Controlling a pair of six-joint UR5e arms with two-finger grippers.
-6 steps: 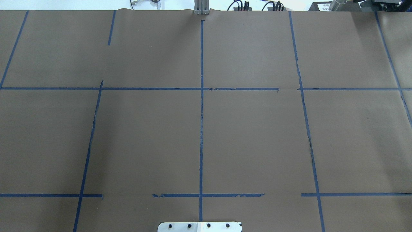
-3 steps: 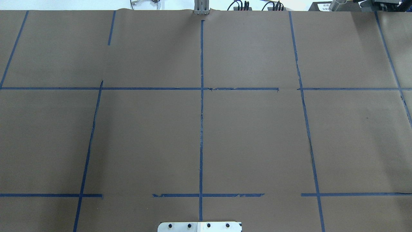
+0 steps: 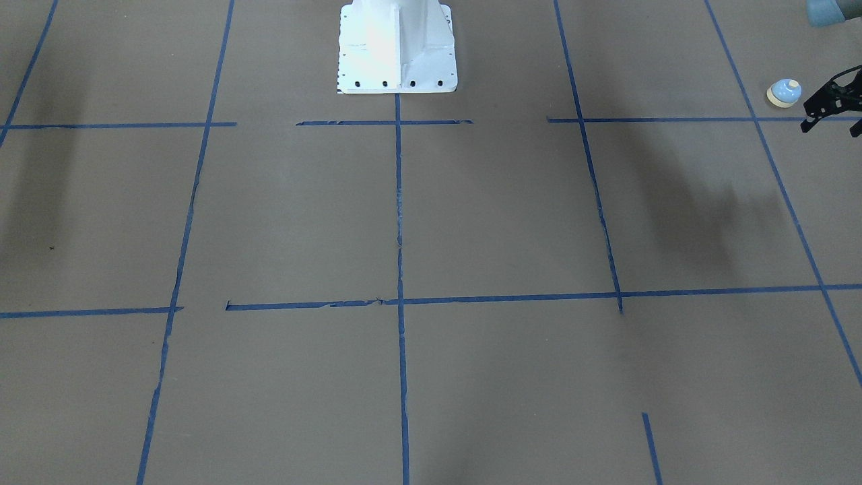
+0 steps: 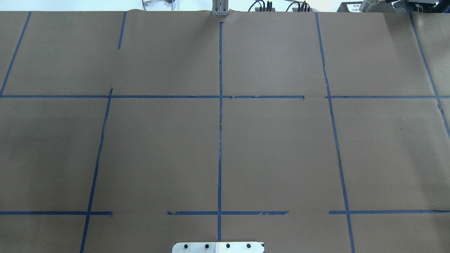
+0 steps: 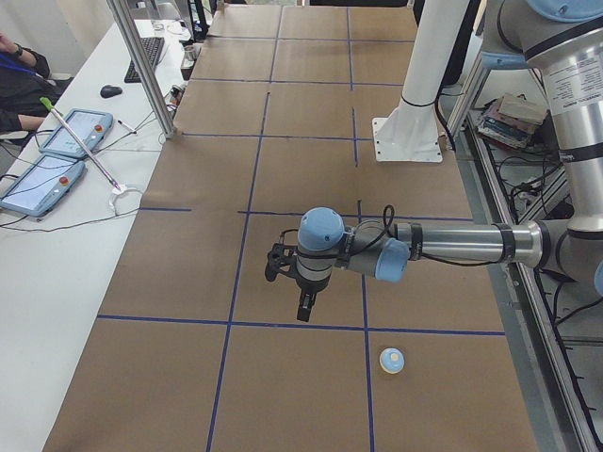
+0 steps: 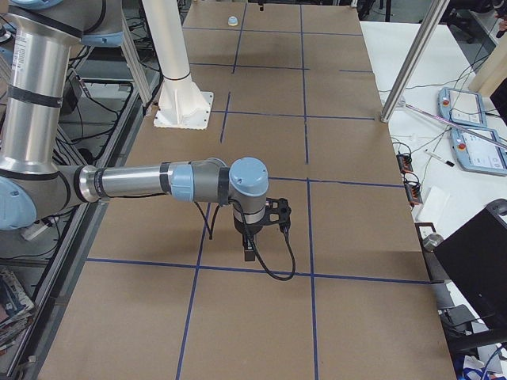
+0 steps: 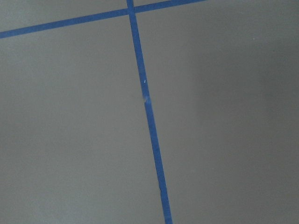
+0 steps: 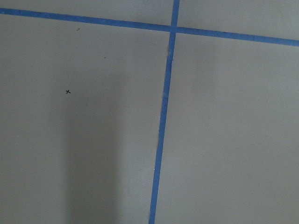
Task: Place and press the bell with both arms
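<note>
The bell (image 3: pixel 784 93) is a small light-blue dome with a cream base and button. It stands upright on the brown table at the robot's far left, and also shows in the exterior left view (image 5: pixel 392 360) and far off in the exterior right view (image 6: pixel 232 20). My left gripper (image 3: pixel 830 128) hangs just beside the bell, clear of it and cut by the frame edge; its fingertips stand apart and hold nothing. It also shows above the table (image 5: pixel 301 299). My right gripper (image 6: pixel 248 252) hovers over the table's other end; it is open.
The white pedestal base (image 3: pixel 397 47) is bolted at the robot's side of the table. Blue tape lines (image 4: pixel 220 116) grid the brown paper. Tablets (image 5: pixel 57 155) and cables lie on the white side bench beyond the table.
</note>
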